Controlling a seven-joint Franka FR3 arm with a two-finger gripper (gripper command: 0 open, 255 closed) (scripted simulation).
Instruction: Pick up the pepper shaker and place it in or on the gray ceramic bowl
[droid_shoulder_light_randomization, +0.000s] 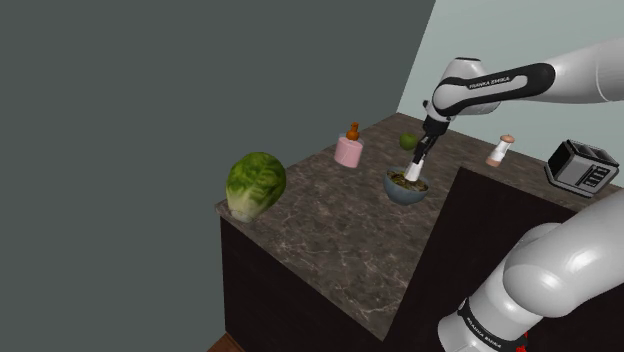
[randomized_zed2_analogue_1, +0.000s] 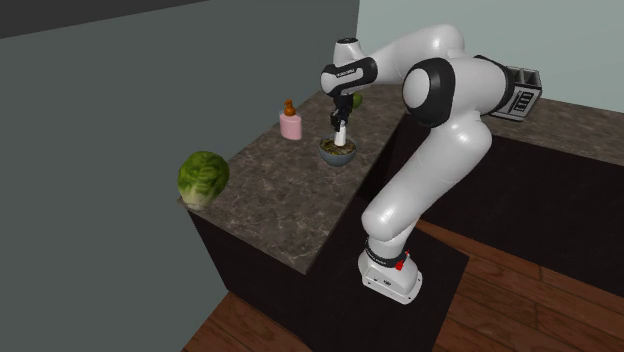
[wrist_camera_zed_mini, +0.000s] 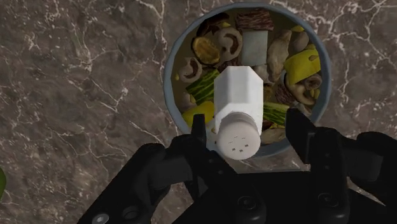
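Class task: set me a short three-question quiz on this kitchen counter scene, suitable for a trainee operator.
1. True or false: the gripper is clamped shut on the white shaker.
2. Where does the shaker's lower end rest? A) on the bare counter; B) in the bowl of food; C) against the lettuce.
3. Name the appliance at the shoulder view's right edge.
Key: 1 false, the fingers stand open; 2 B; 3 the toaster.
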